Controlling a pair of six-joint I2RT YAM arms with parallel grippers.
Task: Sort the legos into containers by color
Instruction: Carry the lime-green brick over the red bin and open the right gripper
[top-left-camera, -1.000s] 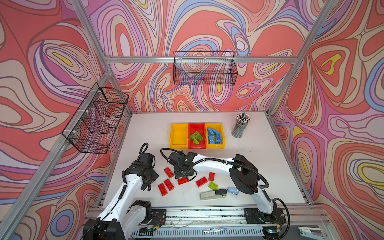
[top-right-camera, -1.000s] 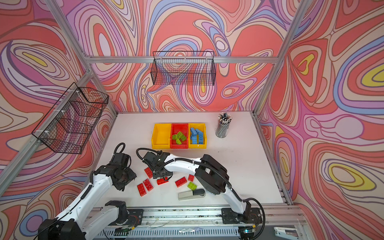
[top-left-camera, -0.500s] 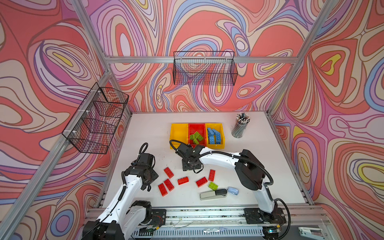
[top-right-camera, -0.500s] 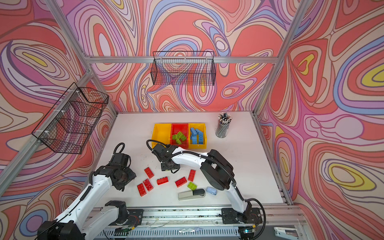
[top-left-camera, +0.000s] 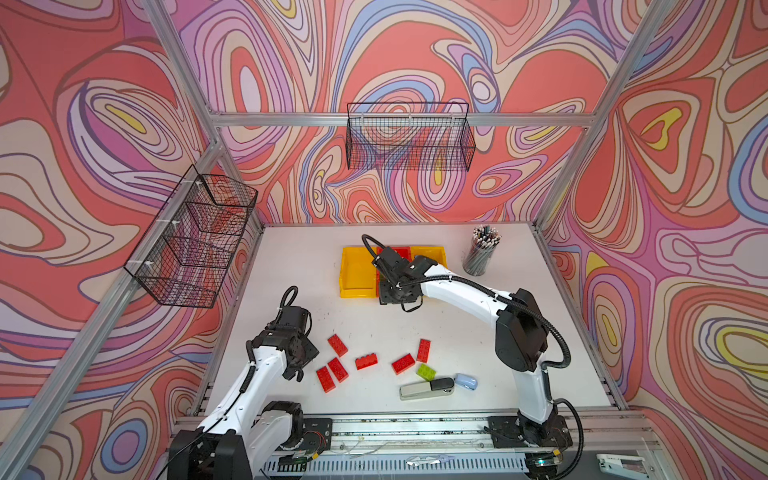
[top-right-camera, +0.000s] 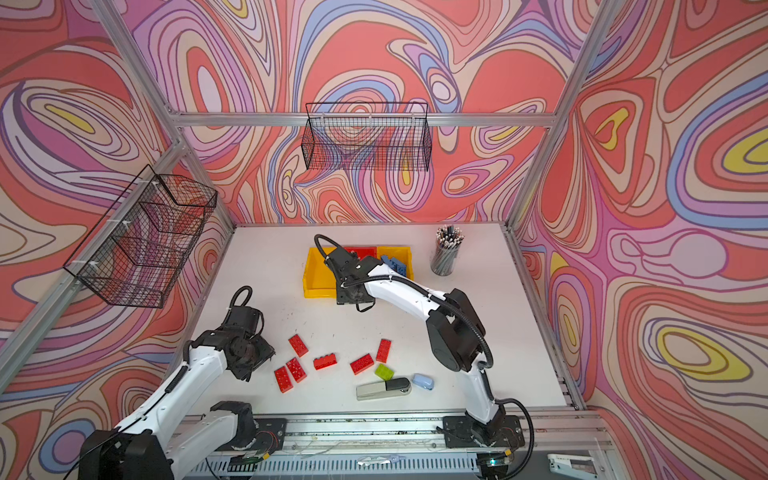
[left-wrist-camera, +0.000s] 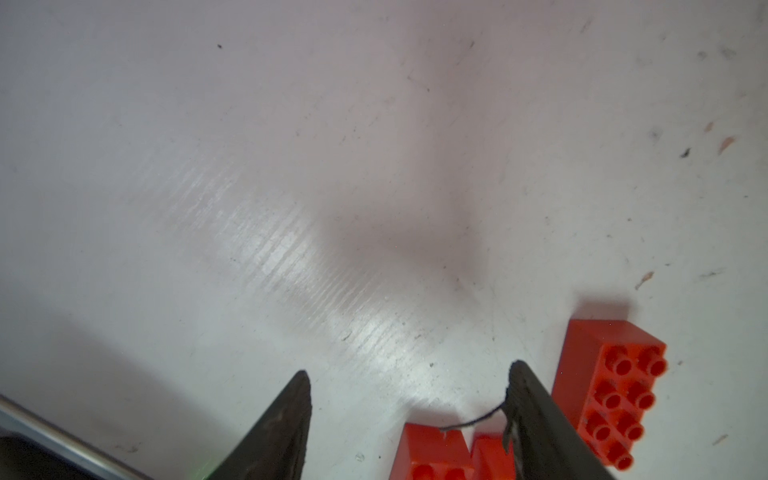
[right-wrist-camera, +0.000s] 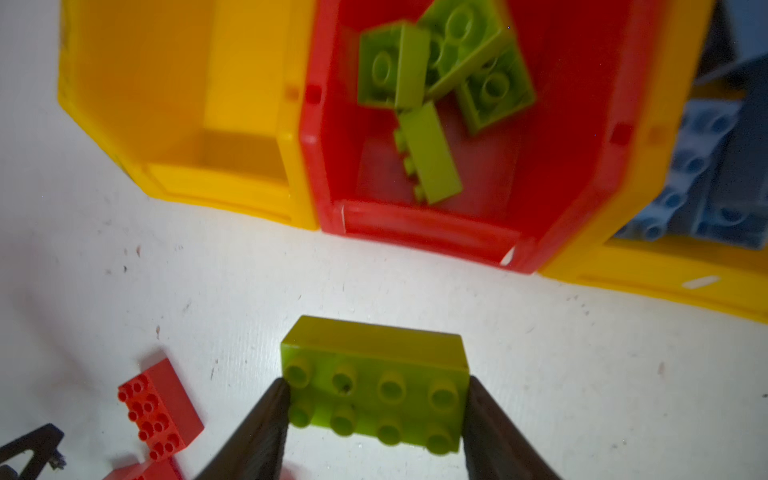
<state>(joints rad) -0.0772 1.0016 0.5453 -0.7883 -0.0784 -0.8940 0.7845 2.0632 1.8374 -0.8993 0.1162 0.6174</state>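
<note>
Swirl-patterned walls (top-left-camera: 415, 62) enclose a white counter (top-left-camera: 299, 266). Right pincer (right-wrist-camera: 376, 384) is clamped on the short ends of a lime green brick (right-wrist-camera: 374, 357), held above the counter just outside the near wall of the red bin (right-wrist-camera: 428, 232). More green bricks (right-wrist-camera: 432, 158) lie inside the red bin. Left pincer (left-wrist-camera: 409, 370) stands spread and empty, well away from the red bin, beside loose red bricks (left-wrist-camera: 611, 390).

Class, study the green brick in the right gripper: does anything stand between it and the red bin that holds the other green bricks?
Nothing visible does. The right gripper holds the green brick short of the red bin, with only bare table between them. A red brick lies off to one side.
</note>
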